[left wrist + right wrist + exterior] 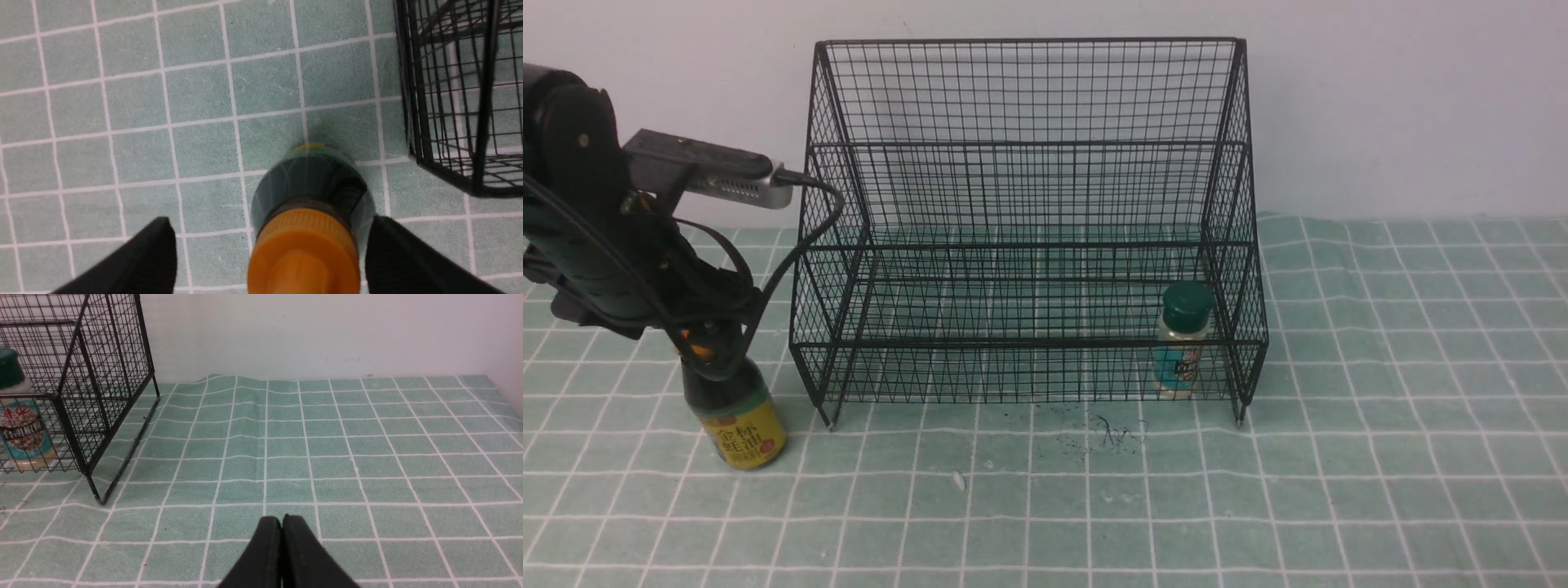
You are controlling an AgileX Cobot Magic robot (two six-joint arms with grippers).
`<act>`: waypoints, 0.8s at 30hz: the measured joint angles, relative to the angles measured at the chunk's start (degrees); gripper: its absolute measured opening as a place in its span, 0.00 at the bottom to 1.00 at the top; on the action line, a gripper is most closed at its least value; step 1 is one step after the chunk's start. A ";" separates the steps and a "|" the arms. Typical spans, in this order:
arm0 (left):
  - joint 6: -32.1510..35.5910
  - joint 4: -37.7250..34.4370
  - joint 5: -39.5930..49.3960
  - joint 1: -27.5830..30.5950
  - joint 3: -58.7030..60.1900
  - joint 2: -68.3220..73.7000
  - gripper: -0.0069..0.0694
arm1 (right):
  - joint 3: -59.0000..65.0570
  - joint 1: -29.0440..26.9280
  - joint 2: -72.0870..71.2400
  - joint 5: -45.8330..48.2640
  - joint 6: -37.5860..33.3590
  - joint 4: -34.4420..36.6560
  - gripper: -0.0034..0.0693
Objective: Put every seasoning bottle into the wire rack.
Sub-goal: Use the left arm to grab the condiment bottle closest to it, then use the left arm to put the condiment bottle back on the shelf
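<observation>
The dark sauce bottle (742, 418) with a yellow-green label stands upright on the cloth just left of the wire rack (1029, 147). My left gripper (707, 343) hangs over its top, open. In the left wrist view the orange cap (302, 253) sits between the spread fingers (157, 253), nearer one of them and gripped by neither. The small shaker jar (1183, 343) with a dark green lid stands upright inside the rack's lowest tier at its right end, and also shows as the jar (24, 433) in the right wrist view. My right gripper (282, 518) is shut and empty, low over the cloth.
A green checked cloth (1339, 457) covers the table. A white wall (1405, 98) rises right behind the rack. The left arm's cable (792, 261) loops close to the rack's left side. The rack's corner leg (474, 188) stands near the sauce bottle.
</observation>
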 joint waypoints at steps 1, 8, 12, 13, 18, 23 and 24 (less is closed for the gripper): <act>-0.06 0.00 -0.31 0.00 0.00 0.50 0.78 | 0.00 0.00 0.00 0.00 0.00 0.00 0.03; -0.06 -0.29 -1.67 -0.16 0.00 1.23 0.53 | 0.00 0.00 0.00 0.00 0.00 0.00 0.03; -0.12 -0.66 -1.54 -0.27 -0.17 1.10 0.49 | 0.00 0.00 0.00 0.00 0.00 0.00 0.03; -0.12 -0.66 -1.26 -0.27 -0.17 0.98 0.49 | 0.00 0.00 0.00 0.00 0.00 0.00 0.03; 0.01 -0.16 3.79 -0.27 -2.17 -1.64 0.47 | 0.00 0.00 0.00 0.00 0.00 0.00 0.03; 0.01 -0.57 8.01 -0.27 -8.75 -7.00 0.47 | 0.00 0.00 0.00 0.00 0.00 0.00 0.03; 0.01 -1.07 8.86 -0.27 -10.68 -8.29 0.47 | 0.00 0.00 0.00 0.00 0.00 0.00 0.03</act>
